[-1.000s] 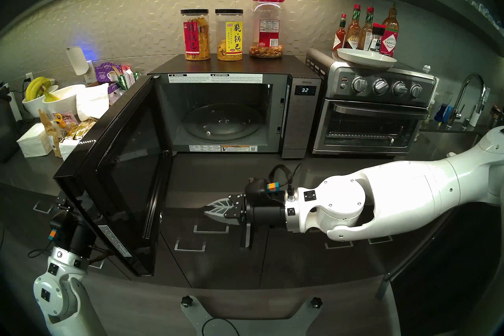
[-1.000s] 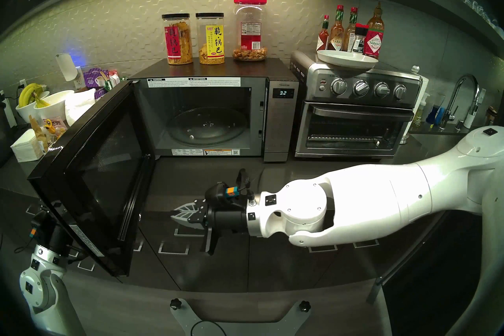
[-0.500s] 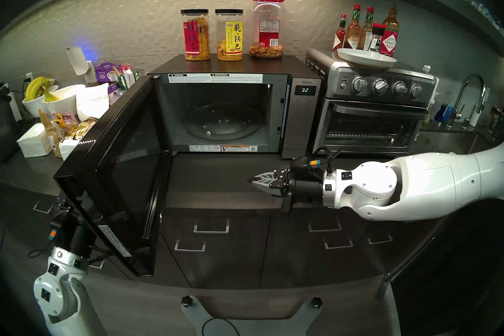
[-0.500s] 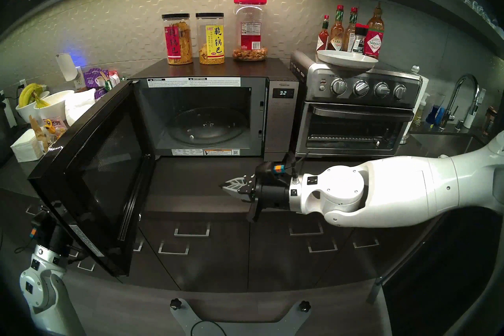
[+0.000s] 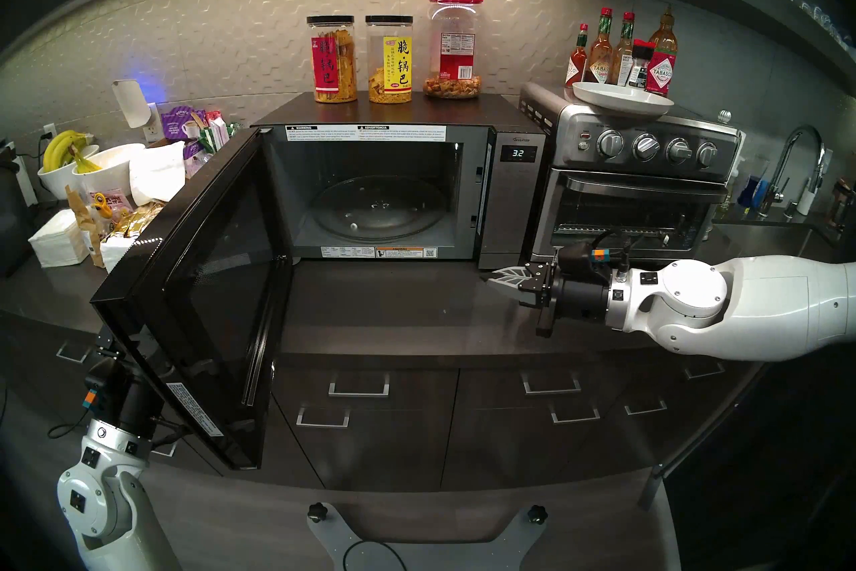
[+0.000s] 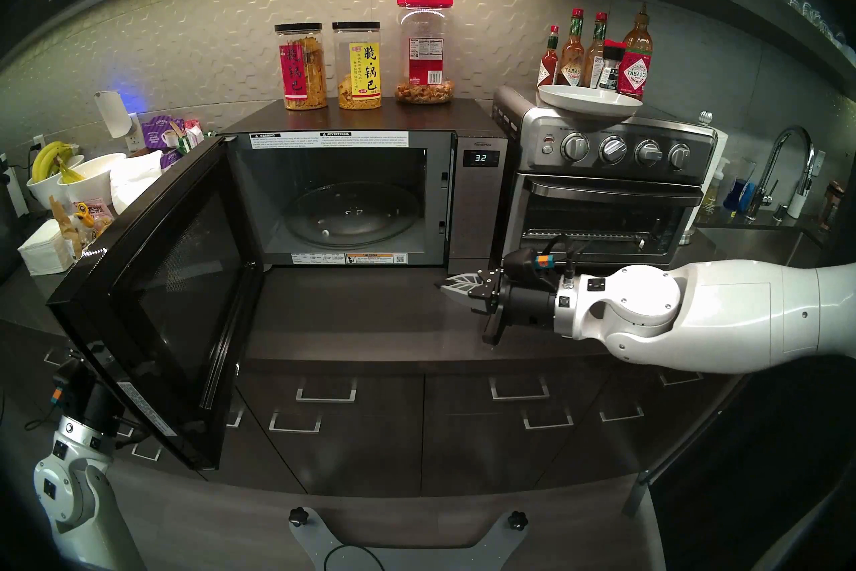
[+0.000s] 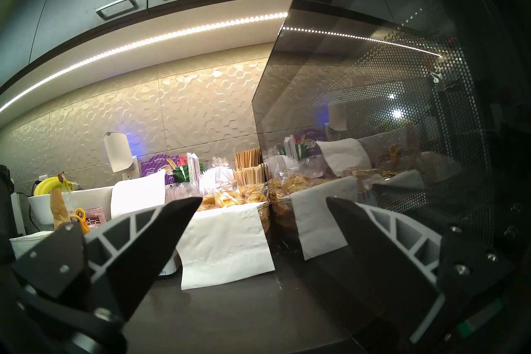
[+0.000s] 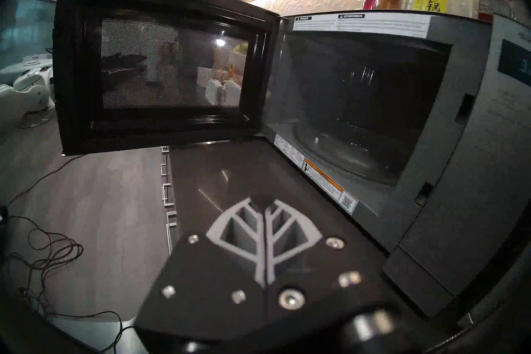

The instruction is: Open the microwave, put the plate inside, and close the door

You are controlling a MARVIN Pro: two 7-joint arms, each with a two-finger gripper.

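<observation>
The microwave stands at the middle of the countertop with its cavity exposed and only the glass turntable inside. The door hangs swung out toward the robot's left, hinged on that side, so the opening faces the robot unobstructed. Immediately to the microwave's right stands the toaster oven. The plate lies flat on the toaster oven's top, at the front, its rim overhanging the edge above the knobs and the sauce bottles close behind it.

The right gripper hovers low over the countertop in front of the gap between microwave and toaster oven, pointing roughly level toward the robot's left. In the right wrist view its fingers lie pressed together and hold nothing. The plate lies above this gripper, farther back and somewhat to the right. Being round, it offers no long axis; the overhanging front rim is the accessible part.

The left gripper sits behind the door's outer face with its fingers spread and empty, well apart from the plate and cut off from it by the door. The right arm is judged the nearer one. The coming move therefore calls for raising the right gripper, parting its fingers, and meeting the rim edge-on.
</observation>
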